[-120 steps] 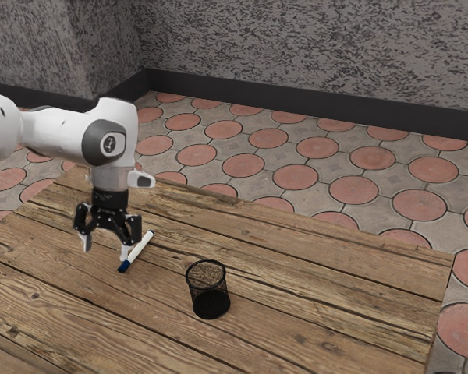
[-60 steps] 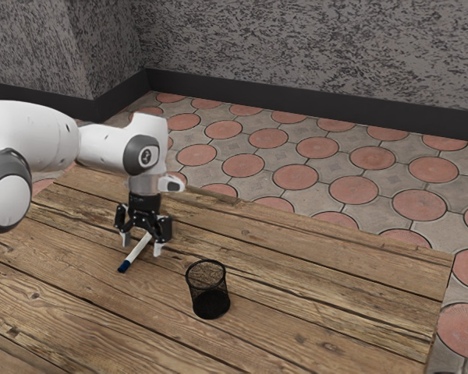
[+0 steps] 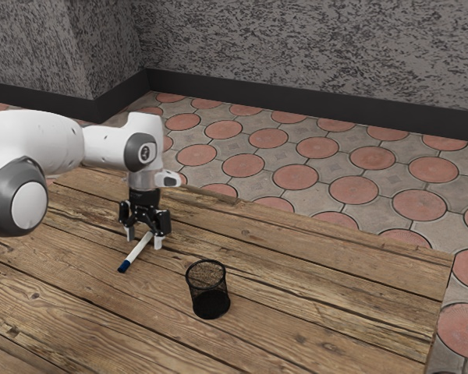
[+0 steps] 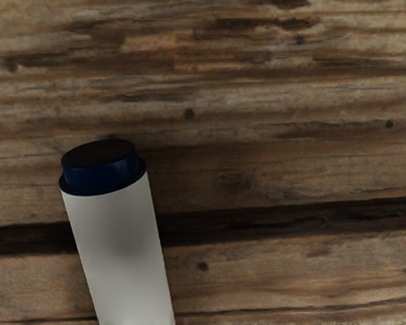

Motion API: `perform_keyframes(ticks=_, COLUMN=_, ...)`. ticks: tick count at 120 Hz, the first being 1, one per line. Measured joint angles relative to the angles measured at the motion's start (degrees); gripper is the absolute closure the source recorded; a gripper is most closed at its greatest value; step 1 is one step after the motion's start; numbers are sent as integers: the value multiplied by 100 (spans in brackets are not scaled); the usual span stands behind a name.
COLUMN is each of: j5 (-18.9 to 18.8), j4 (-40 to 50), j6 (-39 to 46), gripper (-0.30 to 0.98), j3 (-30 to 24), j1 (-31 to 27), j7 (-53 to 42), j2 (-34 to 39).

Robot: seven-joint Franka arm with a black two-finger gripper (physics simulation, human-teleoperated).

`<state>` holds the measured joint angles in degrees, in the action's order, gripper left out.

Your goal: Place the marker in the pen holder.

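Table: planked. Gripper: low, fingers spread. Pen holder: upright, well apart from the table's edge at the exterior view's right. Marker: on the table, partly between the fingers. Exterior view: blue cap. Wrist view: blue end plug.

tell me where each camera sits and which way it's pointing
Exterior view: beside the arm, facing down across the table to the marker and pen holder; the arm and its open tool show.
Wrist view: on the arm's hand, facing down at the marker's blue end and the wood beneath.
Shared: marker and table.
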<state>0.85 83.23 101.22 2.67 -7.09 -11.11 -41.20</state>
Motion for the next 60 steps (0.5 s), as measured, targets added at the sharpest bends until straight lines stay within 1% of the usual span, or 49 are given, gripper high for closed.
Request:
perform_keyframes(ticks=18, j5=187, j4=90, j6=-9, gripper=0, j3=61, j1=-17, j7=-154, j2=9)
perform_keyframes(ticks=34, j5=254, j4=101, j6=-17, gripper=0, j3=106, j1=-20, j7=-250, j2=10)
perform_keyframes(ticks=60, j5=137, j4=90, j6=33, gripper=24, j3=153, j1=-21, j7=-371, j2=26)
